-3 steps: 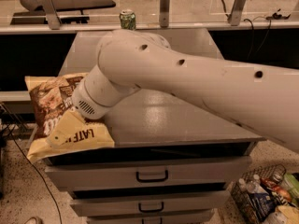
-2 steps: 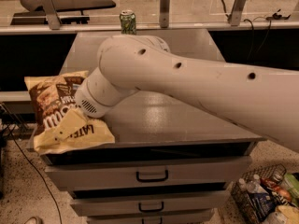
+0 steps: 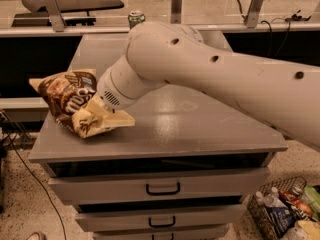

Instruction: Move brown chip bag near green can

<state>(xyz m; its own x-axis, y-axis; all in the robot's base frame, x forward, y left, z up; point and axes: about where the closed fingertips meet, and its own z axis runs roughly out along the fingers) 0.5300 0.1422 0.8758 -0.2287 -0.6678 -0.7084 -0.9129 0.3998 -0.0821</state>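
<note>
The brown chip bag (image 3: 67, 96), crinkly dark brown and cream, is at the left edge of the grey cabinet top (image 3: 200, 129), tilted, with its left part past the edge. My gripper is at the end of the white arm's wrist (image 3: 117, 91), right against the bag's right side and hidden behind the wrist. The green can (image 3: 135, 18) stands upright at the far edge of the top, well behind the bag and partly behind my arm.
My thick white arm (image 3: 225, 79) crosses the top from the right. The cabinet has drawers with black handles (image 3: 163, 188) in front. A wire basket of bottles and packets (image 3: 285, 211) sits on the floor at lower right. Glass partitions stand behind.
The bag's cream lower end has come up and the bag has turned and shifted slightly right. The wrist has moved with it, towards the middle of the top.
</note>
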